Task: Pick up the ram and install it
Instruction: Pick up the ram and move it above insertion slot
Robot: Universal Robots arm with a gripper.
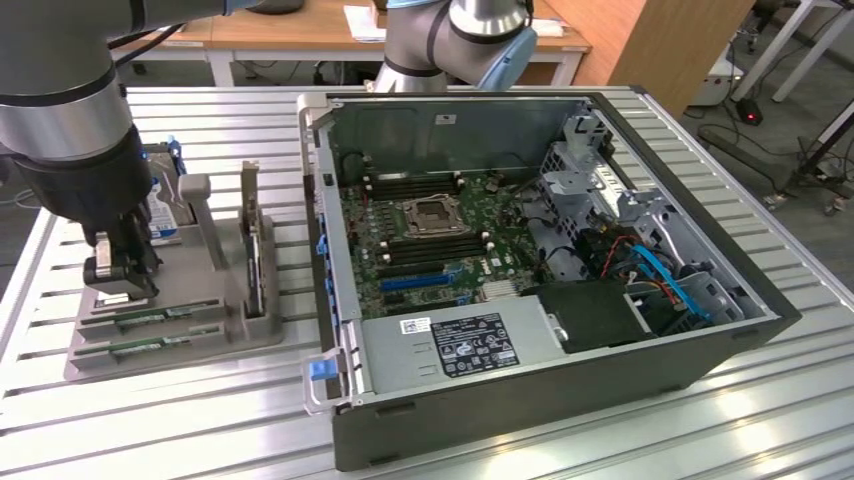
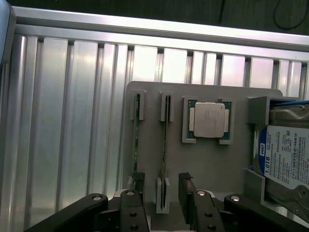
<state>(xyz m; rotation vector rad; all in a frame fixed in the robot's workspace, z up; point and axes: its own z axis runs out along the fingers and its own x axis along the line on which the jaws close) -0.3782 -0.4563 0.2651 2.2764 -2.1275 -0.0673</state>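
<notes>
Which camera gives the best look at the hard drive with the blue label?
The wrist view: the hard drive sits close, label facing the camera. The exterior view catches just a strip of it behind the arm.

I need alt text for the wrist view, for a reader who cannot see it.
The open tool hangs over a ram stick standing on edge in a grey holder. A second stick, a processor chip and a hard drive sit alongside.

Slatted table (image 1: 174, 420), grey holder (image 1: 271, 326), computer case (image 1: 561, 395)
</notes>
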